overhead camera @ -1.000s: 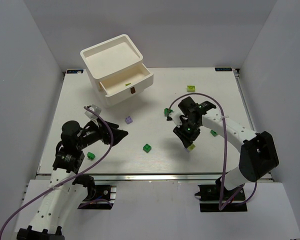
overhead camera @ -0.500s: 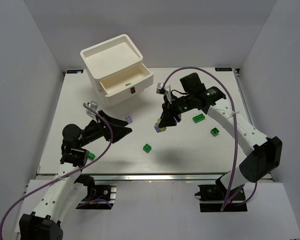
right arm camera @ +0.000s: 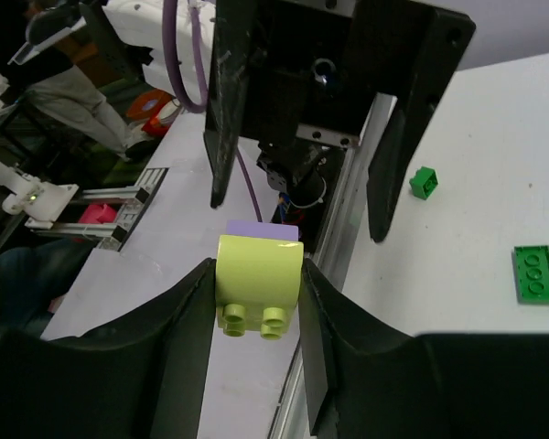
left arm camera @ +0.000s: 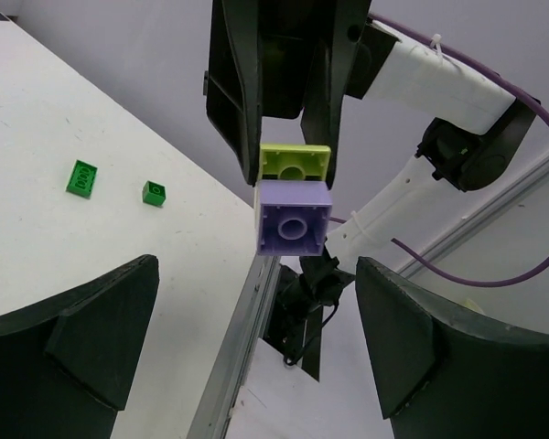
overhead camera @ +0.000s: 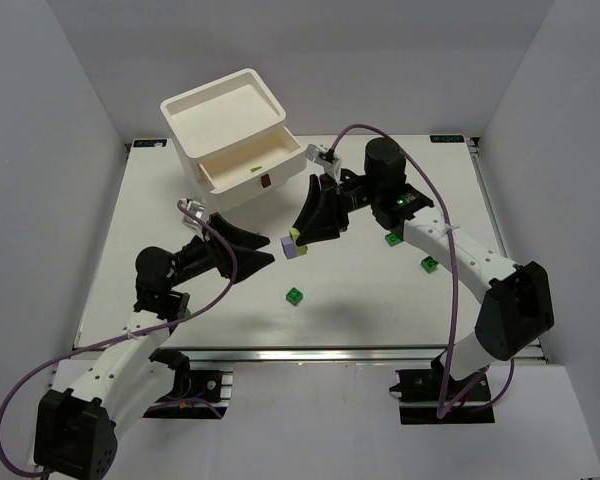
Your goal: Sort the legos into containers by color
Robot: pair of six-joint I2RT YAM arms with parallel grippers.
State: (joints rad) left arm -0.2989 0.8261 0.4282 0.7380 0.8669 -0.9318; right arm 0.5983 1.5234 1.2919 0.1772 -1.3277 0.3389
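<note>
The top camera looks down from behind the near edge of the table (overhead camera: 180, 195); the wrist cameras face each other closely, sharing the stacked bricks (overhead camera: 291, 246).

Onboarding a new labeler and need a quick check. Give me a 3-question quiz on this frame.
1. True or false: the left gripper is open.
2. What does the right gripper hold? A: nothing. B: a yellow-green brick with a purple brick stuck to it. C: a purple brick alone.
3. Fill the gap: the drawer is ____ (open or shut).

Key: 1 true. 2 B. 3 open.
</note>
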